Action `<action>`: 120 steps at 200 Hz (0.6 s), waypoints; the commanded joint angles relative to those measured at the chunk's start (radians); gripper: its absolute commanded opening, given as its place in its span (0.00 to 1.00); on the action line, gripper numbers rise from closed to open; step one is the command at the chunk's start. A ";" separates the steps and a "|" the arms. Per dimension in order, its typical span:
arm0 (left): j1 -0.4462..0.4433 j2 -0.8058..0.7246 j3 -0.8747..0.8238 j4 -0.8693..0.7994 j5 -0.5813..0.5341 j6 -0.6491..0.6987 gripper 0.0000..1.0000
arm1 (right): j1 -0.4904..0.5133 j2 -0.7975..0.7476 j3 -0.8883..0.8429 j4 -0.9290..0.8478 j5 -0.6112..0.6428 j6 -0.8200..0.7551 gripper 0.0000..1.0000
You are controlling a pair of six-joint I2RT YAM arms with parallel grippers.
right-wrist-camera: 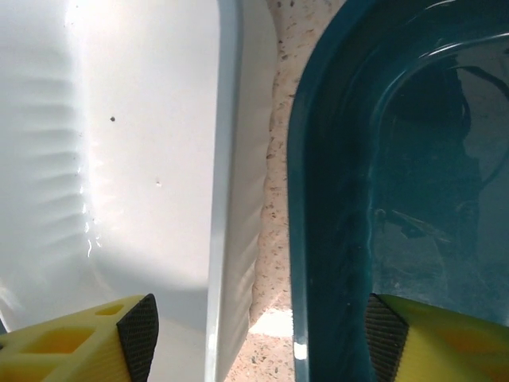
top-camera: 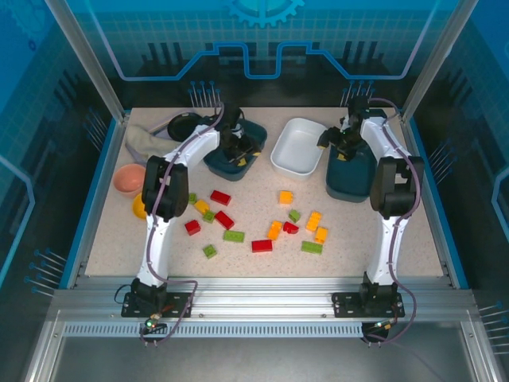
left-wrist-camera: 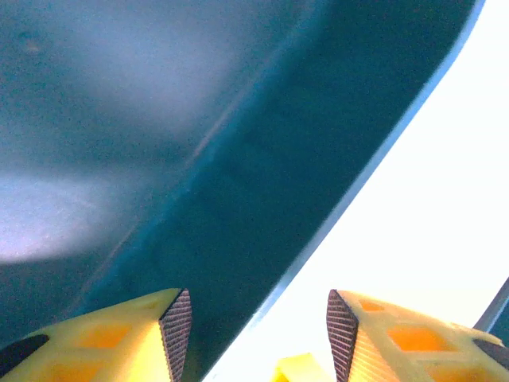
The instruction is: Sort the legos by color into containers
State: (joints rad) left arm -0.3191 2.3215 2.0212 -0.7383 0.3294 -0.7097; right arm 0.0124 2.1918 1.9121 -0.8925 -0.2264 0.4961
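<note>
Red, green and orange-yellow legos [top-camera: 262,245] are seen scattered across the near half of the table [top-camera: 398,239]. Farther back, the left gripper [left-wrist-camera: 256,318] is held half open over the left teal tub [top-camera: 216,167]. The right gripper [right-wrist-camera: 258,326] is parted and empty, poised above the gap between the white tub [top-camera: 301,147] and the right teal tub [top-camera: 350,187]

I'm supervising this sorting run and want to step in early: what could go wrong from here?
1. The open right claw straddles the rims of the white tub and right teal tub; lowering could knock either aside.
2. The half-open left claw sits over the rim of the left teal tub and may catch it.
3. A red lego lies beside an orange lego; one grasp might take both.
</note>
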 commanded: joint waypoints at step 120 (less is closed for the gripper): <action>0.010 -0.164 -0.052 0.080 -0.145 -0.104 0.63 | 0.163 0.200 0.231 -0.188 0.113 -0.134 0.25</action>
State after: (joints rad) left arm -0.3325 2.3054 2.0117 -0.6384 0.3134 -0.7998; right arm 0.1402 2.3695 2.1113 -1.0138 -0.1329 0.4149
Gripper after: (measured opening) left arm 0.623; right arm 0.292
